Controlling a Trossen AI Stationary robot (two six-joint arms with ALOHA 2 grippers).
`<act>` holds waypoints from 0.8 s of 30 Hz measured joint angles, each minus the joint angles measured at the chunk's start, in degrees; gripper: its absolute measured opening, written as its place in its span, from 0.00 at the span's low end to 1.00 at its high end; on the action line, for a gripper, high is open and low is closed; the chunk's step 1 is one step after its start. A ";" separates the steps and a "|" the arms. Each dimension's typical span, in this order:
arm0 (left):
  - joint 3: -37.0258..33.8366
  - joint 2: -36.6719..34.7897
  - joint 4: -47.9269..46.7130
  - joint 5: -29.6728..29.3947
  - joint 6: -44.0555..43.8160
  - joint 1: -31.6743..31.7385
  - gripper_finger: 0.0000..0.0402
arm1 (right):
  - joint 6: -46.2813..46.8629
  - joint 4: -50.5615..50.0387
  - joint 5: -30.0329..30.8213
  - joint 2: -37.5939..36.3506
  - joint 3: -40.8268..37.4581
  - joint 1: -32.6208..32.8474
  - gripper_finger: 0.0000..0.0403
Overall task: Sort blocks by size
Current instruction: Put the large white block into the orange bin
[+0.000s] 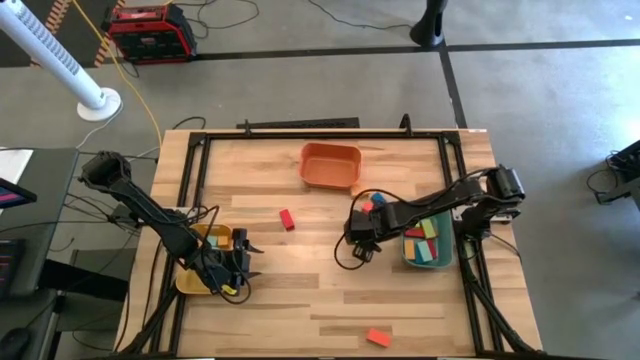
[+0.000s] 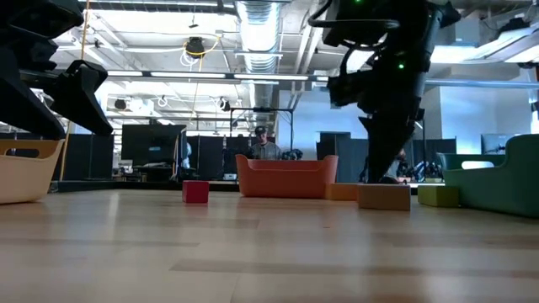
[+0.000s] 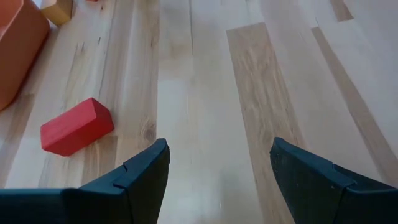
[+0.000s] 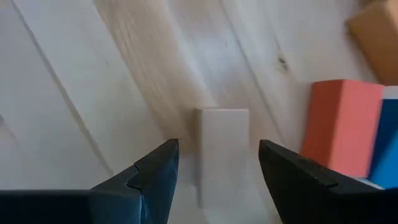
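My right gripper is open and points down over a pale tan block that lies on the table left of the green tray. Its fingers stand on either side of the block; I see no touch. A red block, a blue one and a tan one lie close by. My left gripper is open and empty over bare table beside the yellow tray. A red block lies mid-table. Several blocks lie in the green tray.
An orange tray stands at the table's far middle. An orange-red block lies near the front edge. In the low view the tan block sits under my right arm. A person shows in the room behind the table.
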 joint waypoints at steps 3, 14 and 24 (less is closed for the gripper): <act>0.00 0.00 -0.04 0.00 -0.52 0.02 0.67 | 0.33 0.73 -0.51 0.00 -1.56 -0.07 0.63; 0.00 0.00 -0.04 0.00 -0.63 0.00 0.67 | 2.30 5.61 -0.58 0.00 -6.12 0.27 0.63; 0.00 0.00 -0.06 0.01 -0.63 0.01 0.67 | 2.61 8.64 -0.58 0.02 -6.58 1.25 0.50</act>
